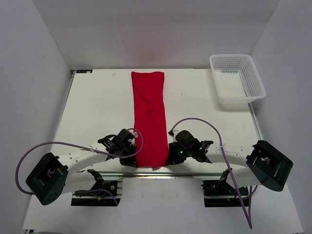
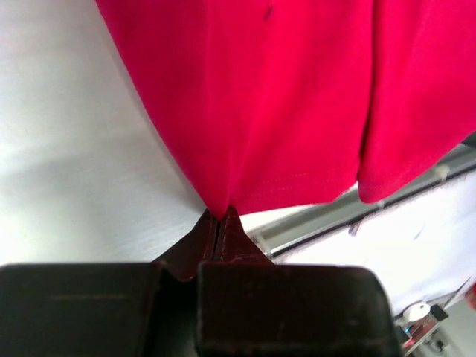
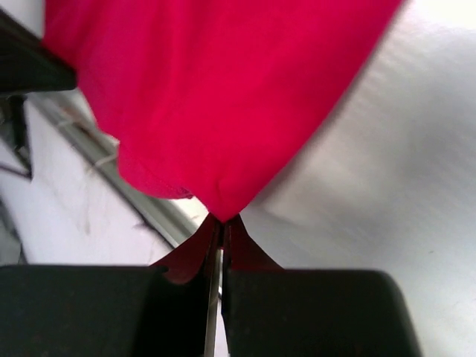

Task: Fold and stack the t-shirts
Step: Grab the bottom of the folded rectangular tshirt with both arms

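The red t-shirt [image 1: 150, 117] lies as a long narrow strip down the middle of the table, from the far edge to the near edge. My left gripper [image 1: 134, 158] is shut on its near left corner; in the left wrist view the fabric [image 2: 282, 97] runs into the closed fingertips [image 2: 221, 217]. My right gripper [image 1: 169, 158] is shut on its near right corner; in the right wrist view the red cloth [image 3: 216, 97] is pinched at the tips [image 3: 222, 219]. Both corners look slightly lifted off the table.
A white plastic mesh basket [image 1: 237, 79] stands at the far right corner. The table's near edge with a metal rail [image 1: 156, 171] runs just under both grippers. White walls enclose the far, left and right sides.
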Controlling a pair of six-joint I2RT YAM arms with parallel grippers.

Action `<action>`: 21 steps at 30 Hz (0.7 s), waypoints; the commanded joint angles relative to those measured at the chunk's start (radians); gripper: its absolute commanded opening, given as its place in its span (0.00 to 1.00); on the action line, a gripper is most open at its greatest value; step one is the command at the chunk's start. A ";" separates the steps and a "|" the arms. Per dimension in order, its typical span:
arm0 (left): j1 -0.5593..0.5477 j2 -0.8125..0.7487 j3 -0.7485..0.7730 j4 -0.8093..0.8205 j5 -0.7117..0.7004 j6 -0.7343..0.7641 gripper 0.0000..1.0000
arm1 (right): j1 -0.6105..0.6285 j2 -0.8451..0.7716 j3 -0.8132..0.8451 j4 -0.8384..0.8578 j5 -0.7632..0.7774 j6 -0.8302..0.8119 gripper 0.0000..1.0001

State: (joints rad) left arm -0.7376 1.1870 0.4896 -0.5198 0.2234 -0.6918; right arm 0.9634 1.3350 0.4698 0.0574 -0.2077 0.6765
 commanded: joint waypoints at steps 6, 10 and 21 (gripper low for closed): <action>-0.017 -0.165 0.010 -0.089 -0.036 -0.003 0.00 | 0.001 -0.097 0.010 -0.022 -0.079 -0.071 0.00; -0.017 -0.165 0.070 -0.027 -0.061 0.006 0.00 | -0.002 -0.067 0.128 -0.122 0.033 -0.065 0.00; 0.020 -0.020 0.251 0.075 -0.389 -0.012 0.00 | -0.115 0.105 0.398 -0.255 0.179 -0.049 0.00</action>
State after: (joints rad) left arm -0.7273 1.1290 0.6544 -0.4911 -0.0002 -0.6991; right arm 0.8806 1.3956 0.7761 -0.1555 -0.0727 0.6289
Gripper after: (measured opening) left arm 0.025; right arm 0.022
